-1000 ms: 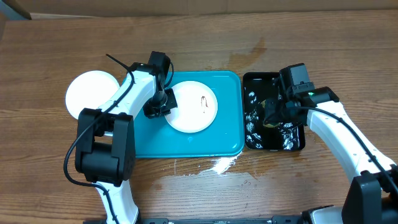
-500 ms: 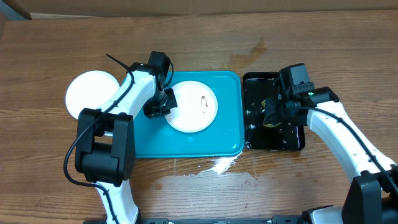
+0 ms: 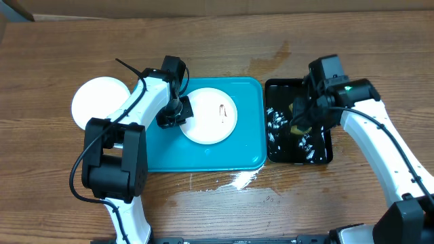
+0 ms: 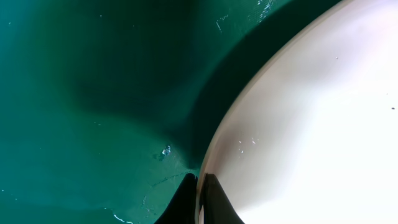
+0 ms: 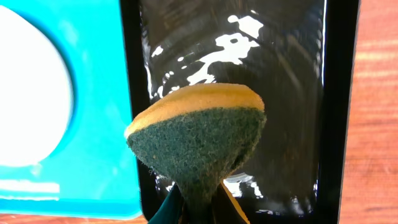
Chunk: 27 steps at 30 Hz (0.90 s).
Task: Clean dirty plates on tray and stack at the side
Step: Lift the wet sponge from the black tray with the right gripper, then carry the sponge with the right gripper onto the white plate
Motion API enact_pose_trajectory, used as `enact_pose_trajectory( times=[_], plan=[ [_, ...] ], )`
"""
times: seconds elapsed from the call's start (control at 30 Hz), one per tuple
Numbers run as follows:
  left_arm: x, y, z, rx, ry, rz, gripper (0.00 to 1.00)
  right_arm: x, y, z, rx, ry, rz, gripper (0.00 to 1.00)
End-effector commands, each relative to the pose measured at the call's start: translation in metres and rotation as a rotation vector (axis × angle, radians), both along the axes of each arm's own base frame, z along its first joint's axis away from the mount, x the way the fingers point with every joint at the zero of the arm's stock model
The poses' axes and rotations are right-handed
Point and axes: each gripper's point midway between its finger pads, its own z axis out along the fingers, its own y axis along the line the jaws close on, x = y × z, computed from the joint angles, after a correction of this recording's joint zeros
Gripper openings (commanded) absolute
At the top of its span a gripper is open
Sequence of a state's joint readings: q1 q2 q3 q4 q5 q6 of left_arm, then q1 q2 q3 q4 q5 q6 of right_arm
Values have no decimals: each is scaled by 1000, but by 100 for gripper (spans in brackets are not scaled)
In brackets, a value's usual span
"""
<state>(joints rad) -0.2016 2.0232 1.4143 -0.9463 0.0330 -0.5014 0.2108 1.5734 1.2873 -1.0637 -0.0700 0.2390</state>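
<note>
A white plate (image 3: 211, 116) with a small brown smear lies on the turquoise tray (image 3: 203, 154). My left gripper (image 3: 173, 115) is shut on that plate's left rim; the left wrist view shows the fingers (image 4: 200, 200) pinching the plate's edge (image 4: 298, 112) above the tray's floor (image 4: 81, 93). Another white plate (image 3: 98, 100) lies on the table left of the tray. My right gripper (image 3: 306, 116) is shut on a yellow sponge with a green scrub face (image 5: 198, 134), held above the black tray (image 5: 339, 112). A green-rimmed plate is not in view.
The glossy black tray (image 3: 298, 152) with wet glints lies right of the turquoise tray. A white spill (image 3: 241, 179) marks the wood in front of the turquoise tray. A damp patch (image 3: 271, 57) is behind it.
My right gripper with the sponge has lifted and shifted slightly back and right over the black tray. The left gripper and the plates have not moved.
</note>
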Motion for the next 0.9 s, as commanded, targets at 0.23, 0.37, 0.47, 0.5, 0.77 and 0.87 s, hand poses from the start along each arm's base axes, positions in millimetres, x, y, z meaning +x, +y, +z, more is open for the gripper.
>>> enact_pose_trajectory(
  times=[0.23,0.37,0.47,0.5,0.77,0.87],
  plan=[
    [7,0,12,6,-42,-10,4,7,-9,12,-40,-42,-39,4],
    [7,0,12,7,-41,-10,4,8,8,14,46,-44,-6,4],
    [7,0,12,6,-42,-9,4,11,39,22,165,-73,81,4],
    [8,0,12,6,-43,-9,4,13,52,27,200,-98,137,4],
    [5,0,12,8,-34,-10,4,17,117,31,184,-222,339,4],
    [5,-1,12,0,-34,-49,4,14,132,16,124,-223,396,4]
  ],
)
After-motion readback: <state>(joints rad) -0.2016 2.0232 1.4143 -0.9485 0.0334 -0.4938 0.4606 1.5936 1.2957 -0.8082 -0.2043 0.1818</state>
